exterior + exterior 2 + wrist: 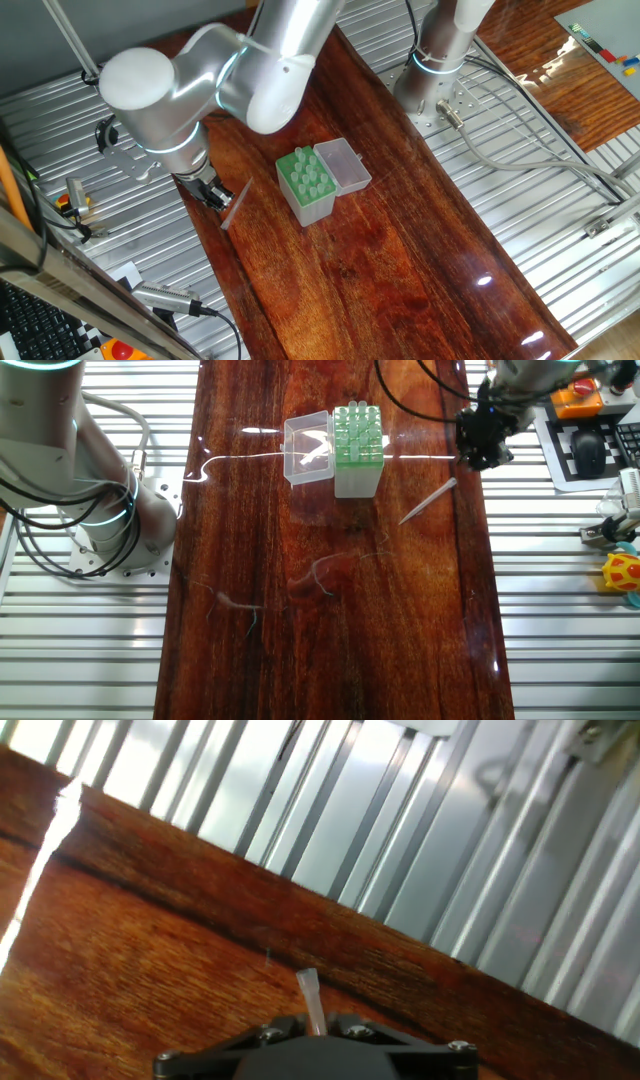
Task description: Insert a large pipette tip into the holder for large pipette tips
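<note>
Left to right in the other fixed view: arm base point(95, 510) on the ribbed metal deck, then the wooden board point(330, 630), with the holder for large pipette tips point(357, 448) at its far end, clear lid point(308, 448) flopped open to the left, green top exposed.

Right of the holder, the large pipette tip point(429, 500) lies flat on the board, slanted, close to the right edge. Gripper point(484, 436) sits just beyond the tip's far end. In this view I see a gap between them, not contact.

Hand view disagrees a bit: the tip's wide end pokes out right at the fingers, so it looks lined up between them. Can't tell whether the jaws are spread or already pinching; the finger ends are hidden behind the black gripper body.

Risks, my read:
- Thin, slick cone lying flat. An off-centre close will likely roll it or flick it off the nearby board edge into the deck slots.
- Grabbing at the very end gives a weak hold, so the tip can pivot during lift.
- A tilted tip at the holder would jam on the green top instead of dropping into a hole.
- Open lid beside the holder is a snag point on approach.
</note>
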### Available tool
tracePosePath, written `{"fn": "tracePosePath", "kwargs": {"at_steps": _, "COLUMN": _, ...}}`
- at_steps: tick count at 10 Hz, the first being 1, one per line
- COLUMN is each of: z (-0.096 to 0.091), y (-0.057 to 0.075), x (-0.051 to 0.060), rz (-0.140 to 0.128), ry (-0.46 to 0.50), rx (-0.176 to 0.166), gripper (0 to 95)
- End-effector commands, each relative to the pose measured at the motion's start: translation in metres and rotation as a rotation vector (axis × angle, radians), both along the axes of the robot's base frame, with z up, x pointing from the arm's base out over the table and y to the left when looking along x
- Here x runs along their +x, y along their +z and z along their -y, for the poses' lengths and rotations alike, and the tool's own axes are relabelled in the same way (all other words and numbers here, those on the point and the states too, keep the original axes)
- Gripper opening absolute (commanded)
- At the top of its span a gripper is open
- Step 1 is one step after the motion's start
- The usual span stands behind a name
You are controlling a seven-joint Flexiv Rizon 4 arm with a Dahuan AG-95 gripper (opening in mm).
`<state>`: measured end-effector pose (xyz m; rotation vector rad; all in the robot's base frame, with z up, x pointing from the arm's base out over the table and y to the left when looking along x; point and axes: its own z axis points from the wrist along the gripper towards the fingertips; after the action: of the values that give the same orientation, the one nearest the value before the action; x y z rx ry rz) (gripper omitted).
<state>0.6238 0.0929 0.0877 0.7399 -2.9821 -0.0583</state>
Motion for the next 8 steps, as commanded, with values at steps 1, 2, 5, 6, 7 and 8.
{"fn": "tracePosePath", "kwargs": {"at_steps": 1, "z": -0.007, "y": -0.013, "x": -0.002, "rz": 0.0, "ry": 0.016, "rx": -0.001, "gripper": 19.0}}
{"fn": "tracePosePath", "kwargs": {"at_steps": 2, "z": -0.012, "y": -0.024, "x": -0.005, "rz": 0.003, "ry": 0.02, "rx": -0.002, "gripper": 19.0}}
{"fn": "tracePosePath", "kwargs": {"at_steps": 5, "z": -0.011, "y": -0.044, "x": -0.004, "rz": 0.008, "ry": 0.062, "rx": 0.005, "gripper": 19.0}}
{"fn": "tracePosePath", "kwargs": {"at_steps": 6, "z": -0.011, "y": -0.05, "x": -0.002, "rz": 0.013, "ry": 0.073, "rx": 0.004, "gripper": 19.0}}
{"fn": "tracePosePath", "kwargs": {"at_steps": 7, "z": -0.01, "y": -0.056, "x": -0.002, "rz": 0.015, "ry": 0.088, "rx": 0.004, "gripper": 19.0}}
{"fn": "tracePosePath", "kwargs": {"at_steps": 8, "z": -0.009, "y": -0.061, "x": -0.001, "rz": 0.014, "ry": 0.108, "rx": 0.005, "gripper": 19.0}}
